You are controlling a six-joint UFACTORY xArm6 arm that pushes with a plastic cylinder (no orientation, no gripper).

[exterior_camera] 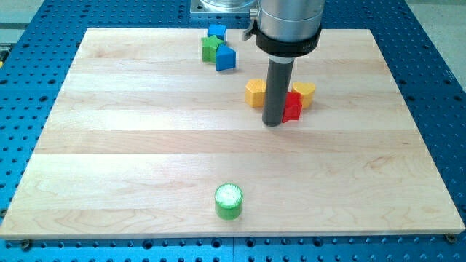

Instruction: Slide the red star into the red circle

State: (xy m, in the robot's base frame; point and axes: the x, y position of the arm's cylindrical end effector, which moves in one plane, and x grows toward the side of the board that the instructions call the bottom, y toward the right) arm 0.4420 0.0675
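A red block (pixel 293 106) stands right of the board's middle, partly hidden behind the rod; I cannot make out its shape, so I cannot tell whether it is the star or the circle. No second red block shows. My tip (pixel 272 124) rests on the board just left of the red block, touching or nearly touching it. A yellow block (pixel 255 92) sits just up-left of the rod and a yellow heart-like block (pixel 303 92) just up-right of the red block.
A blue block (pixel 216 32), a green block (pixel 211 48) and a blue cube (pixel 225 58) cluster near the view's top. A green cylinder (pixel 228 201) stands near the view's bottom edge of the wooden board (pixel 109 145). Blue perforated table surrounds the board.
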